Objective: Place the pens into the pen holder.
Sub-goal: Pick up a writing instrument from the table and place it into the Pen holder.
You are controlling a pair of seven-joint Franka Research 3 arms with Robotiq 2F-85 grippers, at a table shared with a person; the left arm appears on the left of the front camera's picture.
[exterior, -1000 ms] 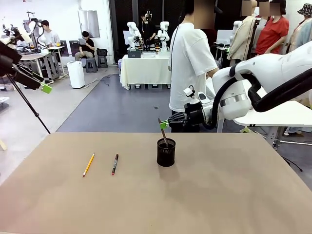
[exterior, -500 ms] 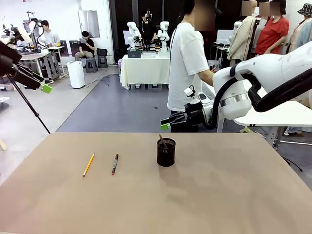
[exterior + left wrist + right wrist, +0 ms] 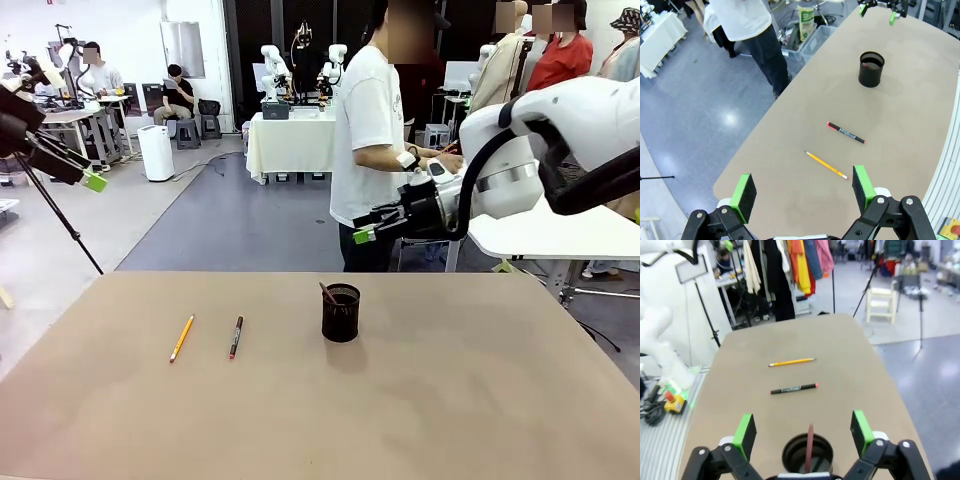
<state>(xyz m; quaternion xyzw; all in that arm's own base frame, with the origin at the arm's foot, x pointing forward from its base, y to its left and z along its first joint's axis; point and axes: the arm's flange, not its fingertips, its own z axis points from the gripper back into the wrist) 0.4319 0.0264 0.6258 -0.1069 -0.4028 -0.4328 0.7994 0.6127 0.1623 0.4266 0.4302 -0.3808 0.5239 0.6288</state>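
Tan table (image 3: 450, 400) is carrying the pen holder (image 3: 341, 313) near its middle. A dark pen (image 3: 328, 292) is leaning inside, its lower part hidden by mesh. To the left, a yellow pencil (image 3: 181, 338) and a red-ended pen (image 3: 236, 337) are lying side by side, not touching. The right gripper (image 3: 802, 430) is hovering wide and empty above the holder. The left gripper (image 3: 802, 192) is hanging wide, apparently empty, high off the table's left edge.

Plainly a robotics lab in an open hall: polished grey floor (image 3: 230, 215), white-draped bench (image 3: 295, 145) of equipment, tripod stand (image 3: 60, 219), people seated at desks (image 3: 181, 95), hanging clothes (image 3: 807, 260), crate of cables (image 3: 815, 40) on the floor.
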